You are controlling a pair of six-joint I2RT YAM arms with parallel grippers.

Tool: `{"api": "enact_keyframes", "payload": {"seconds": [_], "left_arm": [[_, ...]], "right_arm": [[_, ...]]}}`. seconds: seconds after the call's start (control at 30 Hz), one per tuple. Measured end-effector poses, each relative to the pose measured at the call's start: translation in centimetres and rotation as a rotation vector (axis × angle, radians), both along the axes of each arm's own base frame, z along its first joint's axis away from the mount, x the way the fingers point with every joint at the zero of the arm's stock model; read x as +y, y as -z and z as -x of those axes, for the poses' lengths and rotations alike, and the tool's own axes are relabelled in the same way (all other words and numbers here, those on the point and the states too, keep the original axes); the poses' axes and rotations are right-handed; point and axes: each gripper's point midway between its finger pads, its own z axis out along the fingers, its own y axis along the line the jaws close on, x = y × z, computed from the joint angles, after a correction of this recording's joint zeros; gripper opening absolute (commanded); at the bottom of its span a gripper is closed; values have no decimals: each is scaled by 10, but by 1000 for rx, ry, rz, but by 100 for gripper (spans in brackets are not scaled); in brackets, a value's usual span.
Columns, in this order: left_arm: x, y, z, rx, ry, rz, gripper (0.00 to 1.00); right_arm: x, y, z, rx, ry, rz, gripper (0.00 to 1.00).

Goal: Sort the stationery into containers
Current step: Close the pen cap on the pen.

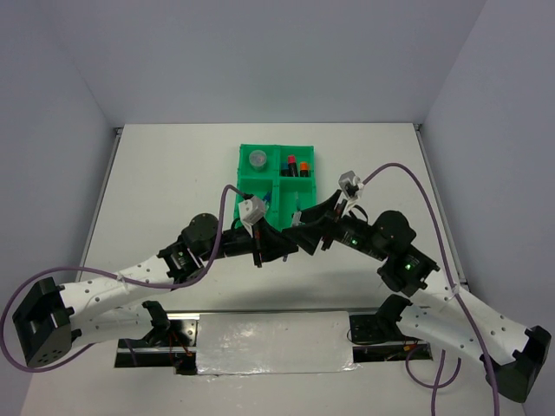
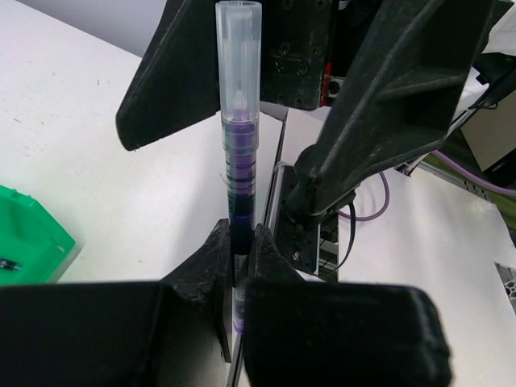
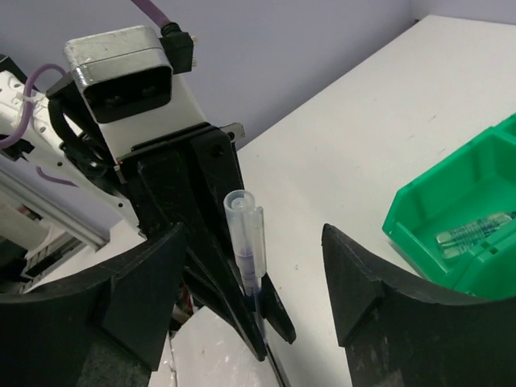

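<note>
Two claws, one pen: my left claw is clamped low on a clear-capped blue pen, upright over the middle of the table, just short of the green tray. My right claw faces it, spread wide and empty. If it closes off-centre, I'd expect it to lever the pen loose.

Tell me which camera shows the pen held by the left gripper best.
Left wrist view: the pen fills the frame, its clear cap plain, clamped in the left gripper. The right wrist view shows it smaller and side-on; the top view barely shows it.
</note>
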Motion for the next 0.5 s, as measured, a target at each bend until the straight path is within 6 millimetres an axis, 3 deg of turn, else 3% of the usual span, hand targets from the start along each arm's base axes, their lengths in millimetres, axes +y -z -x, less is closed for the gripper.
{"api": "enact_keyframes", "payload": {"seconds": [0.13,0.33,0.5], "left_arm": [[0,1,0,0,-3,-1,0],[0,4,6,2,24,-1,0],[-4,-2,18,-14,76,20,0]], "right_arm": [[-4,-10,5,-17,-12,-11,79],[-11,-41,11,-82,-35,-51,79],[-7,-47,3,-97,-54,-43,79]]}}
